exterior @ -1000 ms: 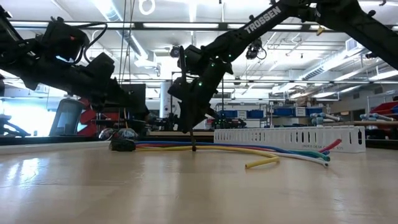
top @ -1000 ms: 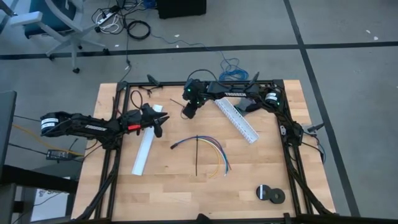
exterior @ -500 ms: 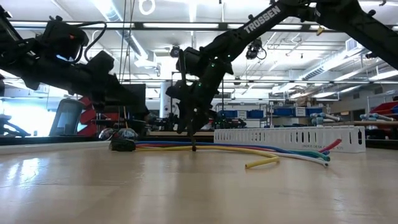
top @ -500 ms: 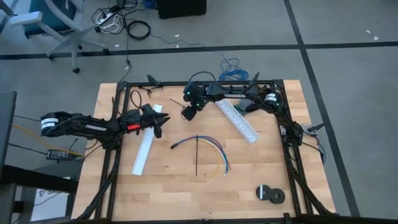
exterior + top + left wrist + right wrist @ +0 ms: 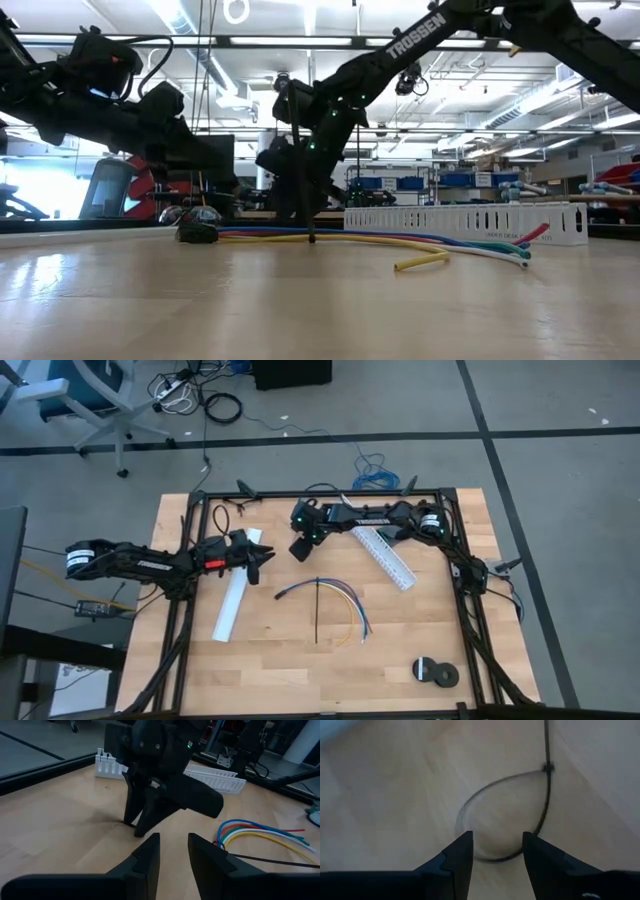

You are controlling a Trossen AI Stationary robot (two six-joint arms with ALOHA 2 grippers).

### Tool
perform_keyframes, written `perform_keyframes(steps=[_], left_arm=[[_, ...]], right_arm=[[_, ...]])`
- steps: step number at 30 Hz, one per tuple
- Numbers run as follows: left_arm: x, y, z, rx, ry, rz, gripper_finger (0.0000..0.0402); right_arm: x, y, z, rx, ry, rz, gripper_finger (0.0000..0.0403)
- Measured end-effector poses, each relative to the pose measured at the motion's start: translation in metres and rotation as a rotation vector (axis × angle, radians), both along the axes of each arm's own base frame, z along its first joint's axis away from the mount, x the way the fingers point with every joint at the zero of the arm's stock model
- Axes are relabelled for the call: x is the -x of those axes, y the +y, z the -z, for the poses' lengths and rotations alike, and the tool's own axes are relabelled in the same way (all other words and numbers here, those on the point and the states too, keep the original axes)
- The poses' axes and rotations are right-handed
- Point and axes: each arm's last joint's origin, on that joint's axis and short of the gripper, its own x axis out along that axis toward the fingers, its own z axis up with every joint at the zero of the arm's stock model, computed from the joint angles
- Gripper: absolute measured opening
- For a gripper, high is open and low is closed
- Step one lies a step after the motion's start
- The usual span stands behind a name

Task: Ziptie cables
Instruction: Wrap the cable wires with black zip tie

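Only under right gripper [image 5: 492, 857]: looped ziptie [image 5: 507, 815], blurred.

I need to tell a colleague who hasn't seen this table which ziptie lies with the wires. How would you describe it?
Start at the wooden table and find the cables, a fan of coloured wires near its middle. The ziptie is the thin black strip lying straight across them, running toward the table's near edge. Unlike the white slotted channel nearby, it is black and hair-thin.

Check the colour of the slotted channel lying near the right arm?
White. The slotted channel shows best in the low view, where its slots stand out.
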Motion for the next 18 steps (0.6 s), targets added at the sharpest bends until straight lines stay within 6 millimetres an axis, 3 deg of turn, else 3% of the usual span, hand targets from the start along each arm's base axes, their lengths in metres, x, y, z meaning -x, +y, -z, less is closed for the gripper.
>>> perform_keyframes(steps=[18], left_arm=[[0.001, -0.001, 0.003, 0.052, 0.020, 0.003, 0.0110]], right_arm=[[-0.004, 0.013, 0.003, 0.007, 0.006, -0.098, 0.0151]])
